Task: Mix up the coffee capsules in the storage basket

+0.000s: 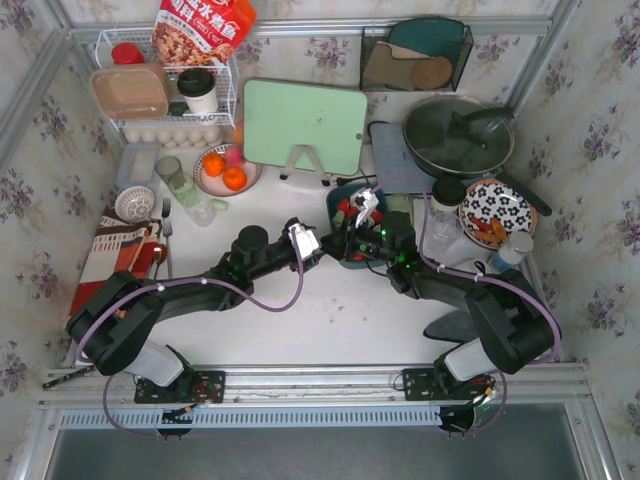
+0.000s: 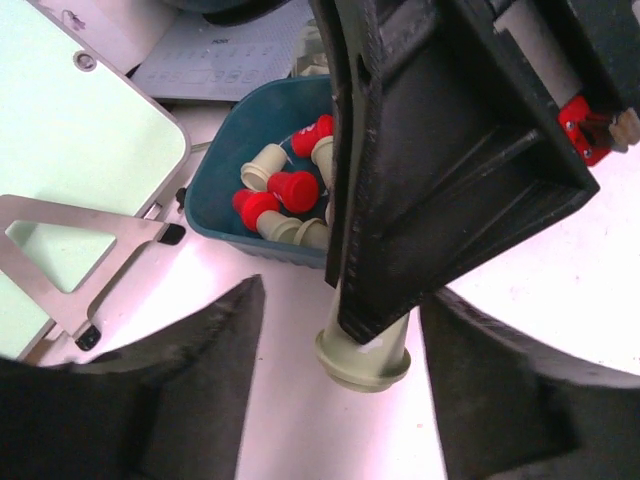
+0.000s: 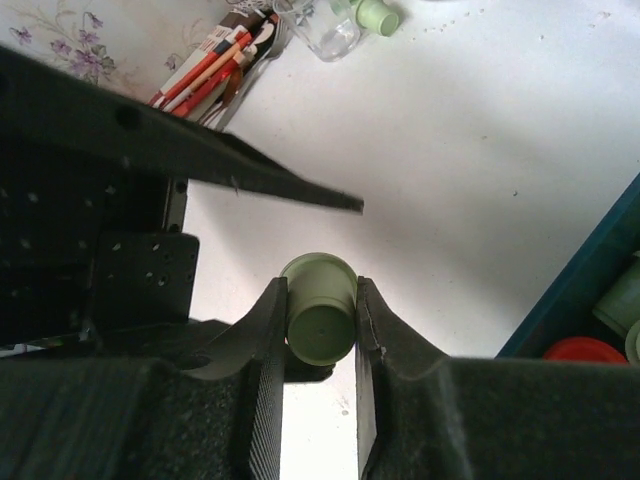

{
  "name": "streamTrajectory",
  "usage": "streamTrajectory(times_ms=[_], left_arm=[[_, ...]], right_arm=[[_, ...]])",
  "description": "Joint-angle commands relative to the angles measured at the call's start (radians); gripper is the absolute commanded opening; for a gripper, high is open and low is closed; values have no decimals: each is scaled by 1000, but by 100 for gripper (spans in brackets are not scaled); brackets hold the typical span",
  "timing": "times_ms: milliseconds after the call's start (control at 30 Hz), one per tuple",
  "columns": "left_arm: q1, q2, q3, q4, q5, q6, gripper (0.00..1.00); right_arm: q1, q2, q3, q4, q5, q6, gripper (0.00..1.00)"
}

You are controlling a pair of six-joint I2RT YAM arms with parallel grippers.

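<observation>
The dark teal storage basket [image 1: 334,199] stands mid-table and holds red and pale mint capsules [image 2: 295,190]. Both grippers meet just left of it. My right gripper [image 3: 320,285] is shut on one mint green capsule [image 3: 320,308], held a little above the white table outside the basket; the basket's corner [image 3: 590,290] shows at the right edge. My left gripper [image 2: 343,295] is wide open, its fingers [image 2: 215,350] on either side of that held capsule [image 2: 362,352] without touching it. In the top view the grippers [image 1: 328,245] overlap and the held capsule is hidden.
A pale green cutting board on a stand [image 1: 303,125] is behind the basket. A plate of oranges [image 1: 228,170], clear glasses [image 1: 190,195] and a white wire rack [image 1: 165,90] are at left; a lidded pan [image 1: 458,135] and patterned plate [image 1: 497,212] at right.
</observation>
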State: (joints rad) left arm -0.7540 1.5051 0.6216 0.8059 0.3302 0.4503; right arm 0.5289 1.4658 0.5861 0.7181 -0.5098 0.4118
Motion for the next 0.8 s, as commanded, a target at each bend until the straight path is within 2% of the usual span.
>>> streamTrajectory(times_ms=[0,67,100,133,267,433,567,767], left_arm=[[-1,-15,-1,71,-6,-4,69],[-5,-26,-10,74,-21,-13,74],[-8,-35,-19,78,-35,-19,94],[-11,-48,-29,81,-53,-24,99],[-19,-141,-61,53,-212,-85,99],[-18,-255,-23,-211,-472,-223,99],[-18,-325,-15,-388,-608,-351,99],[-17,-430,-71,-480,-779,-483,99]], right_arm=[[1,-11,-3,-21,32,-10,22],[1,-24,-12,-32,79,-18,21],[1,-34,-20,-38,124,-24,20],[2,-46,-28,-45,163,-34,19],[2,-119,-66,-102,402,-88,18],[1,-161,-76,-195,682,-104,19],[1,-96,-23,-265,726,-97,21],[1,26,37,-308,717,-79,22]])
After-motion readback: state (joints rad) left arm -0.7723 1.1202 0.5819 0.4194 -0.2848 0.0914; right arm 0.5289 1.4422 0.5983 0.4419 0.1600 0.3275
